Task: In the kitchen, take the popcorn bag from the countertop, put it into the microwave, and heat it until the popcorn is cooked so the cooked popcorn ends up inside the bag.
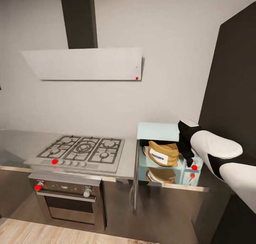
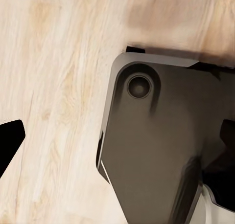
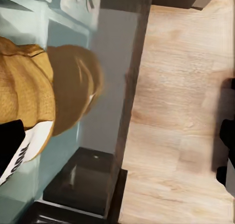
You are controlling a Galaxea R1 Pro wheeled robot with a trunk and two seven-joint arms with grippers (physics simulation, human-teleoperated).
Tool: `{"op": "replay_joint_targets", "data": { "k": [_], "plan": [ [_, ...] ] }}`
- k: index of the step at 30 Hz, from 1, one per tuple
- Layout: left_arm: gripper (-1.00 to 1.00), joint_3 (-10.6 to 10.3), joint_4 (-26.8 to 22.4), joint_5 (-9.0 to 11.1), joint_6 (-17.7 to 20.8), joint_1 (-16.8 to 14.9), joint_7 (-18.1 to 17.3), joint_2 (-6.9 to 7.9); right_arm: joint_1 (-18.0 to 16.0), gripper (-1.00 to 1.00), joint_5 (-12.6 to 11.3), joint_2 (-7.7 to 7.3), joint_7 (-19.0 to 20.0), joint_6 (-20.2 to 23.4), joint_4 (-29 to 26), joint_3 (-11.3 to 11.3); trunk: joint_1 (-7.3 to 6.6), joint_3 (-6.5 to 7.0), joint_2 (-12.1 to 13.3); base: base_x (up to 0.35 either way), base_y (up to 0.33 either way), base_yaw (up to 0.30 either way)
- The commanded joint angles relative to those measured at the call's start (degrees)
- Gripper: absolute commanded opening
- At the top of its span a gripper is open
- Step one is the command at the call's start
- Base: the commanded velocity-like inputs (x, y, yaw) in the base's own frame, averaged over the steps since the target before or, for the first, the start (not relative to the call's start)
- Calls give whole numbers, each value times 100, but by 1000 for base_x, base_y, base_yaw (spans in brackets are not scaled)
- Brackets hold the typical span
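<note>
One popcorn bag (image 1: 163, 153) sits inside the microwave (image 1: 156, 132), just beside my right gripper (image 1: 185, 152) at the cavity mouth, label facing out. The gripper's fingers are parted. The door (image 1: 135, 180) hangs wide open, presumably so I could load it. My left wrist camera looks down at the wooden floor (image 2: 54, 77), that arm parked low.

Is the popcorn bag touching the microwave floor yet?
Touching: in the head view the popcorn bag sits on the floor of the open microwave, its reflection directly beneath it with no gap.
</note>
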Motion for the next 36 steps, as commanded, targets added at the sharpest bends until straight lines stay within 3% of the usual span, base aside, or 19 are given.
{"op": "replay_joint_targets", "data": {
  "k": [1,3,4,5,7,9,11,13,16,19,21,28,32,36],
  "plan": [
    [100,22,0,9,-1,-1,6,-1,0,100,-50,5,124,57,-5,62,-2,7,-3,-340,0,0],
    [100,22,0,9,-1,-1,6,-1,0,100,-38,11,393,85,-1,271,-2,16,-3,-340,0,0],
    [100,22,0,9,-1,-1,6,-1,0,100,-29,13,628,139,8,609,-2,17,-3,-313,0,0],
    [100,22,0,9,-1,-1,6,-1,0,100,-19,15,994,259,47,1098,-2,18,-3,-232,0,0],
    [100,23,0,9,-1,-1,6,-1,0,100,-8,18,1555,443,184,1722,-2,19,-3,-126,0,0],
    [100,26,0,9,-1,-1,6,-1,3,100,91,14,2400,602,525,2483,-2,20,-3,-38,0,0],
    [100,29,-1,9,-1,-1,6,-1,41,100,490,11,3074,643,716,3170,-2,20,-3,-11,0,0],
    [100,30,0,9,-1,-1,6,-1,209,100,957,11,3672,651,783,3567,-2,20,-3,-4,0,0],
    [100,30,0,9,-1,-1,6,-1,653,100,1726,7,4667,613,820,3800,-2,20,-3,-1,0,0],
    [100,30,0,9,3,-1,6,-1,1133,100,2261,-31,5505,357,826,3852,-2,20,-3,0,0,0],
    [100,30,0,9,3,-1,6,-1,1495,100,2499,-224,6145,-179,829,3869,-2,20,-3,0,0,0],
    [100,30,0,9,0,-1,6,-1,2177,100,2780,-753,8018,-1197,830,3881,-2,20,-3,0,0,0],
    [100,30,0,9,2,-1,6,-1,2536,100,2793,-804,8410,-2172,830,3892,-2,20,-3,0,0,0],
    [100,30,0,9,0,-1,6,-1,2839,100,2822,-811,8602,-2767,830,3899,-2,20,-3,0,0,0]
  ]
}}
